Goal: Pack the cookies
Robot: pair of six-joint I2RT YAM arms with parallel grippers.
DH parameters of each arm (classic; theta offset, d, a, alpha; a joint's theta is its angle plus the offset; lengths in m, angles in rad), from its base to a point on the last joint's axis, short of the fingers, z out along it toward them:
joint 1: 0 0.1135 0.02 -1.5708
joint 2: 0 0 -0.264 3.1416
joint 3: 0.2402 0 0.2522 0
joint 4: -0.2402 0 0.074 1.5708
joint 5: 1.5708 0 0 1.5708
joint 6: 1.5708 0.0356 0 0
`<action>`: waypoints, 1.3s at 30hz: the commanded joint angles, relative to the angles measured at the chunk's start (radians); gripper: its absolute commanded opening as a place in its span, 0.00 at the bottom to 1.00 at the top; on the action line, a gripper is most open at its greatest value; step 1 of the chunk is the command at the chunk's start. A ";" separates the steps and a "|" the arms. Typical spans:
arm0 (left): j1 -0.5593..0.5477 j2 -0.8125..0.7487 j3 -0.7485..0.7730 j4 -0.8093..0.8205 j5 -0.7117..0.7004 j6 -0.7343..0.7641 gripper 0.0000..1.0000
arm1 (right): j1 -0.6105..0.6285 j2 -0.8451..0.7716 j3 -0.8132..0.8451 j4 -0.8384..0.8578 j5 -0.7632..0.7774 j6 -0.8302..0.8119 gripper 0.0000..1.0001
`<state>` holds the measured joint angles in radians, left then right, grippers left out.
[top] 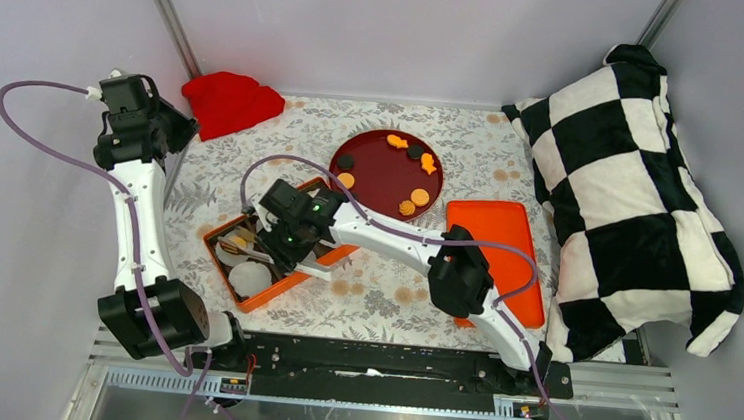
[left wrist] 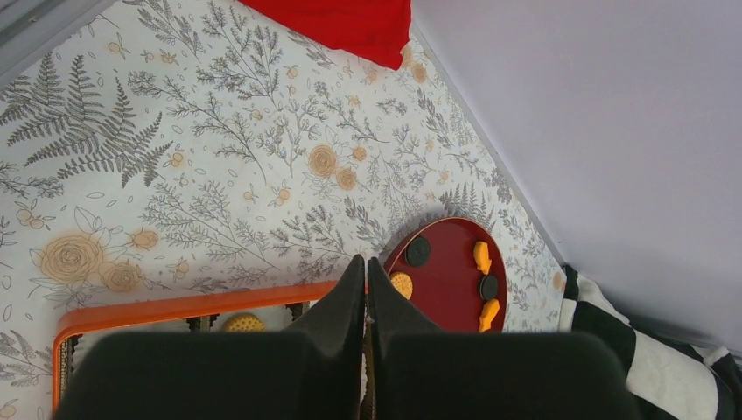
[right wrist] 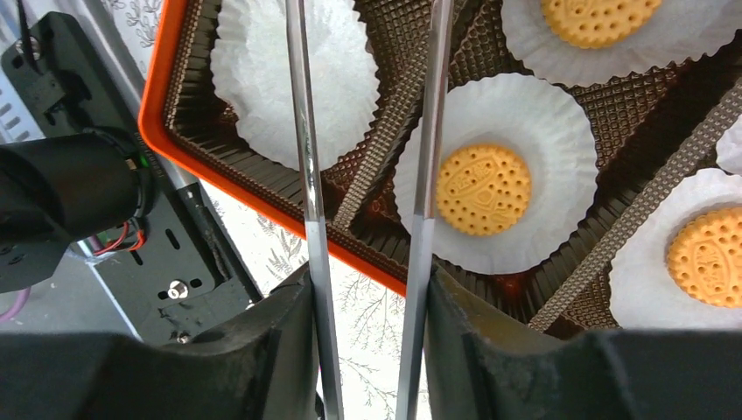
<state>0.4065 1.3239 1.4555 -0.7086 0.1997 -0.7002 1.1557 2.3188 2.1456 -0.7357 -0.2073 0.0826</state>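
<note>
Round orange-yellow cookies lie on the dark red plate. More cookies sit in white crinkled liners inside the orange box; one liner is empty. Over the box, my right gripper holds metal tongs. Their two blades stand apart above the liners and their tips run out of view. My right gripper hovers above the box's middle. Raised at the far left, my left gripper is shut on nothing, with the plate and a cookie beyond it.
Dark round biscuits and orange fish-shaped pieces share the plate. An orange lid lies right of the plate. A red cloth sits at the back left, and a checkered pillow fills the right side.
</note>
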 commanded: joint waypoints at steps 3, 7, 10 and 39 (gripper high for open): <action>0.001 -0.008 -0.030 0.036 0.027 0.031 0.05 | 0.002 -0.024 0.021 0.076 0.062 -0.036 0.57; 0.001 -0.028 -0.042 0.058 0.040 0.040 0.06 | 0.001 -0.028 0.017 0.093 0.065 -0.044 0.59; 0.002 -0.041 -0.042 0.062 0.041 0.044 0.07 | 0.001 -0.038 0.007 0.106 0.083 -0.037 0.56; -0.005 -0.063 -0.089 0.094 0.100 0.030 0.08 | -0.194 -0.583 -0.715 0.260 0.532 -0.029 0.50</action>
<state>0.4065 1.2633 1.3788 -0.6533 0.2821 -0.6788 1.0195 1.6962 1.4803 -0.5034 0.2935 0.0597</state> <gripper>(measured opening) 0.081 0.504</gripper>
